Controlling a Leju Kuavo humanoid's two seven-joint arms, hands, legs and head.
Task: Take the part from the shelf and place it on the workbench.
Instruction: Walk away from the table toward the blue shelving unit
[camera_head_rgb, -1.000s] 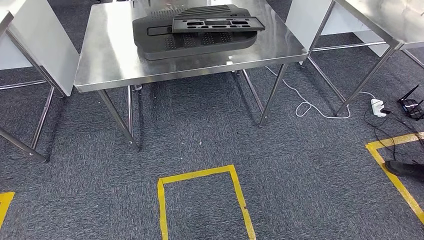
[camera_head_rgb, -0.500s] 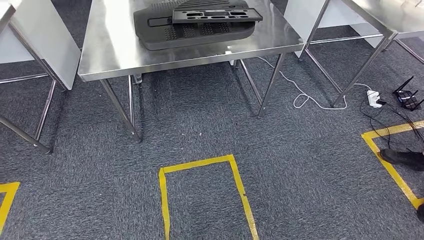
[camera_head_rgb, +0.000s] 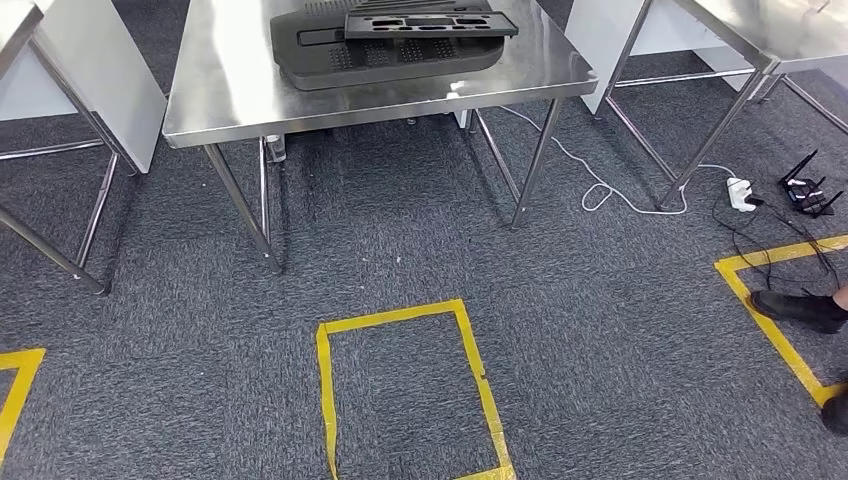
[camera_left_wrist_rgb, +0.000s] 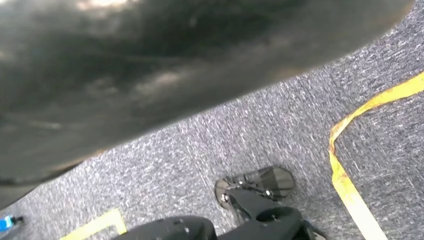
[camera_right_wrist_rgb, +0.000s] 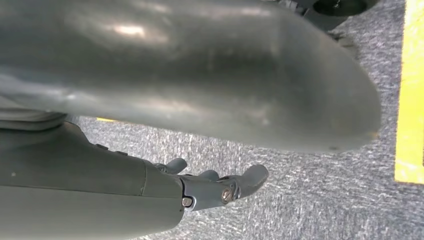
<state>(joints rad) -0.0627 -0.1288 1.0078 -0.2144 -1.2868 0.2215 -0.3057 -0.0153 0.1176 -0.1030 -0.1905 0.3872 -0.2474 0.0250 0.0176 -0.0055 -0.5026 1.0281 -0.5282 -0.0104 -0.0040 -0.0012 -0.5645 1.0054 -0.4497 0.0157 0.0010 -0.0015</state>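
On the steel workbench (camera_head_rgb: 230, 100) at the top of the head view lies a large black perforated panel (camera_head_rgb: 390, 58). A slim black frame part (camera_head_rgb: 430, 22) rests on top of it. My right hand (camera_right_wrist_rgb: 220, 186) hangs over grey carpet in the right wrist view, its fingers extended and nothing in them. In the left wrist view my left hand (camera_left_wrist_rgb: 150, 75) is a dark blurred mass above the carpet, with its fingers hidden.
Steel tables stand at the left (camera_head_rgb: 70, 70) and right (camera_head_rgb: 750, 30). A white cable (camera_head_rgb: 610, 192), a power strip (camera_head_rgb: 738, 190) and a black router (camera_head_rgb: 805, 192) lie on the floor at right. Yellow tape (camera_head_rgb: 400, 322) marks a box ahead. A person's shoe (camera_head_rgb: 800, 308) sits by the right tape.
The whole picture has shifted: the workbench and floor marks sit higher in the frame, so the camera has moved. The parts on the workbench lie as before.
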